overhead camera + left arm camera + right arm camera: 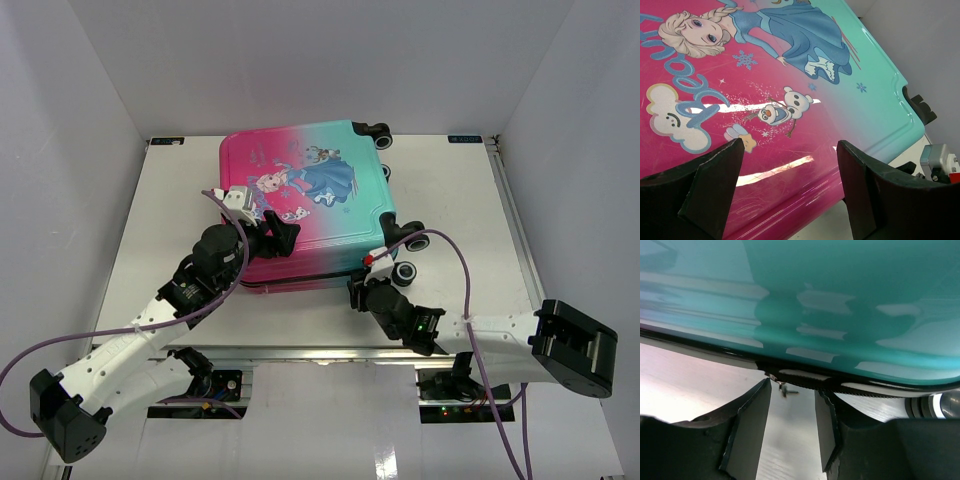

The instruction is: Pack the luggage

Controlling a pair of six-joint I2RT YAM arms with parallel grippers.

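Note:
The luggage (310,200), a pink-to-teal suitcase with a cartoon princess print, lies flat and closed on the white table (450,190). My left gripper (275,228) hovers open over the pink front part of the lid (790,100), its fingers wide apart and holding nothing. My right gripper (358,285) is low at the teal front-right edge. In the right wrist view its jaws (792,387) stand partly apart just under the black zipper track (850,386). A small metal zipper pull (784,388) hangs between the fingertips, close to the left one, and I see no grip on it.
Black wheels (417,241) (404,273) stick out at the suitcase's right side, close to my right arm. White walls enclose the table on three sides. A metal rail (510,200) runs along the table's right edge.

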